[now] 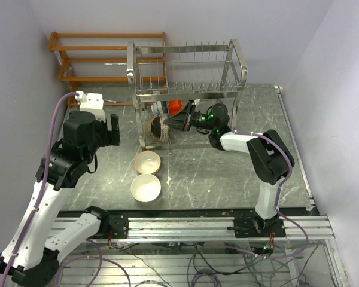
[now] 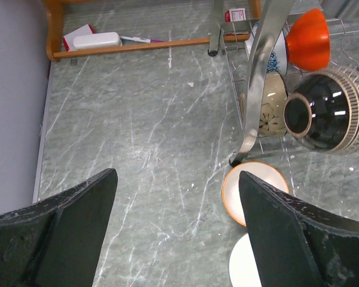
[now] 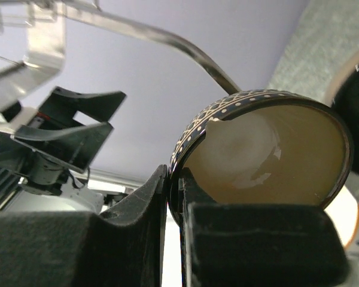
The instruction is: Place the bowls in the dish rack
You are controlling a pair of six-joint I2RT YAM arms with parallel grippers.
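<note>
The silver wire dish rack (image 1: 185, 72) stands at the back of the table. My right gripper (image 1: 172, 123) reaches into its lower tier, shut on the rim of a dark patterned bowl (image 1: 160, 127) held on edge; the right wrist view shows its dotted rim and tan inside (image 3: 263, 155) pinched between my fingers (image 3: 175, 179). In the left wrist view this bowl (image 2: 329, 113) sits by a red-orange bowl (image 2: 308, 39), a pale olive bowl (image 2: 269, 101) and a blue-and-white one (image 2: 276, 58). A cream-tan bowl (image 1: 147, 161) and a white bowl (image 1: 145, 188) lie on the table. My left gripper (image 2: 176, 230) is open and empty, above the table left of them.
An orange wooden shelf (image 1: 107, 57) stands at the back left, with small white items on its bottom board (image 2: 96, 40). The rack's looped leg (image 2: 257, 89) lands just behind the cream-tan bowl (image 2: 246, 186). Walls close in on both sides.
</note>
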